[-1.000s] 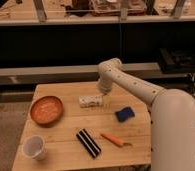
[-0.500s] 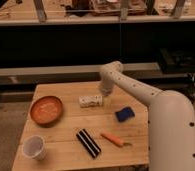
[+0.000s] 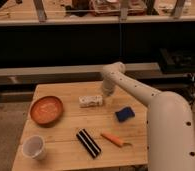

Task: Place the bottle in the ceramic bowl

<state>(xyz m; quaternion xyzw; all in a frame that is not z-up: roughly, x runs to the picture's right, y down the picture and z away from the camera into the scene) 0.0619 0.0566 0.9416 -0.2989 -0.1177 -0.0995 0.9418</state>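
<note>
**Bottle (image 3: 91, 101) lying on the table (image 3: 66, 92), just left of the gripper (image 3: 109, 99)**

The white bottle lies on its side near the middle of the wooden table, a little toward the far edge, with its length running left to right. The gripper hangs just beside the bottle's right end, pointing down at the table, on a pale arm that reaches in from the near right. Its jaws stand apart and clamp nothing (whether they touch the bottle cannot be told). The orange-brown bowl (image 3: 46, 110) sits apart to the left, close to the left edge. A white cup (image 3: 34, 147) stands upright at the near left corner. A blue sponge (image 3: 124, 114) lies right of the bottle and nearer. A black striped block (image 3: 88, 143) and an orange tool (image 3: 112, 139) (its kind unclear) lie toward the near edge.
</note>
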